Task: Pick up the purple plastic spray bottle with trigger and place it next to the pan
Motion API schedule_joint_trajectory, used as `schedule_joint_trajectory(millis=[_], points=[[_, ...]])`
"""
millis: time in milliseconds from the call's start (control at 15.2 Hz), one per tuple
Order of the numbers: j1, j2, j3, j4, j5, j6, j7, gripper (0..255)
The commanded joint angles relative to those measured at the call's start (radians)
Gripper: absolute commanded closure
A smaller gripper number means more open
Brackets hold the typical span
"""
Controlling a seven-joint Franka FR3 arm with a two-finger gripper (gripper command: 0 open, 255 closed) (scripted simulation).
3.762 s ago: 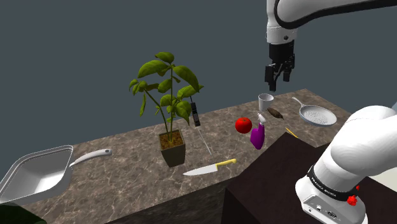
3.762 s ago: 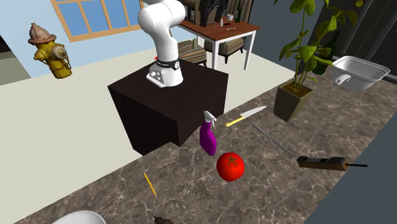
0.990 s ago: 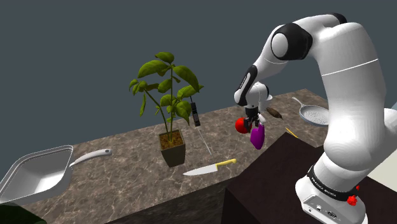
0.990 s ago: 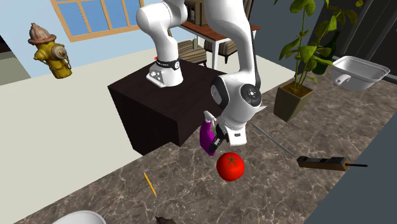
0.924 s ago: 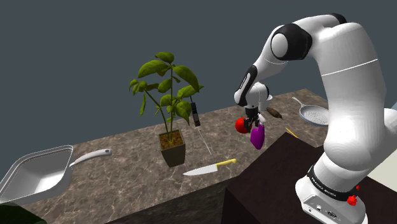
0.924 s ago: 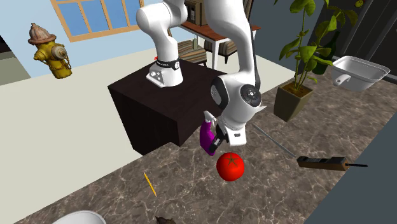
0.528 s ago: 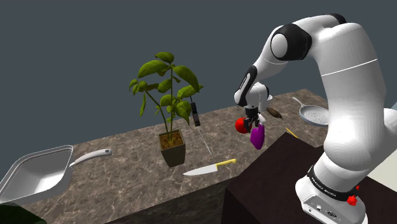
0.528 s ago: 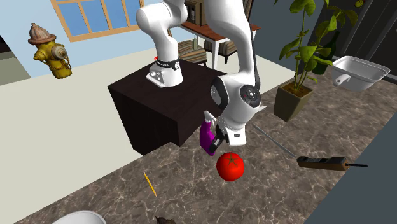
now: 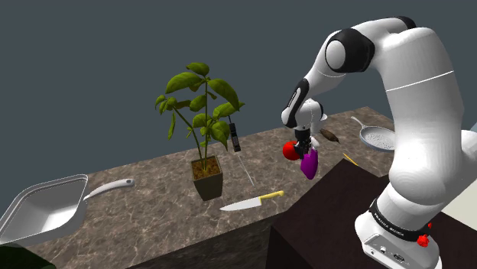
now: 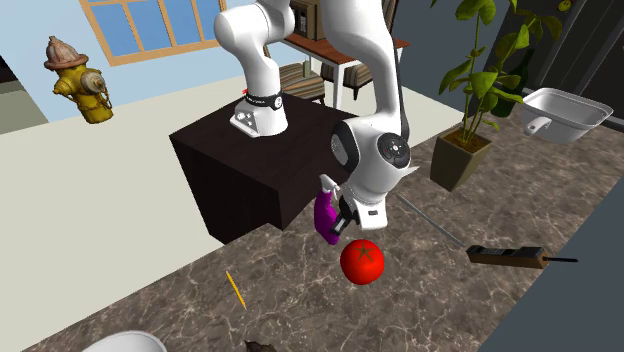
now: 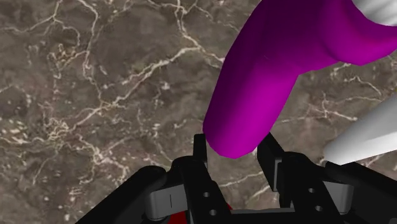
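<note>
While it stands just beside the red tomato (image 9: 290,151) on the marbled counter (image 9: 153,183), the purple spray bottle (image 9: 309,163) is clamped on both sides by the black gripper (image 11: 233,141).

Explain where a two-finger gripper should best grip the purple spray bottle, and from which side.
Grip the purple spray bottle by its slim purple body, away from the white trigger, coming from above: it stands roughly upright, and that narrow part fits inside the gripper.
</note>
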Motion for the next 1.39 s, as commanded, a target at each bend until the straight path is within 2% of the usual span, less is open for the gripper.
schedule_joint_trajectory(millis=[0, 1320], points=[[0.0, 0.001, 0.0, -0.002, 0.0, 0.0, 0.0, 255], [0.041, -0.246, -0.054, -0.066, -0.065, -0.179, 0.033, 255]])
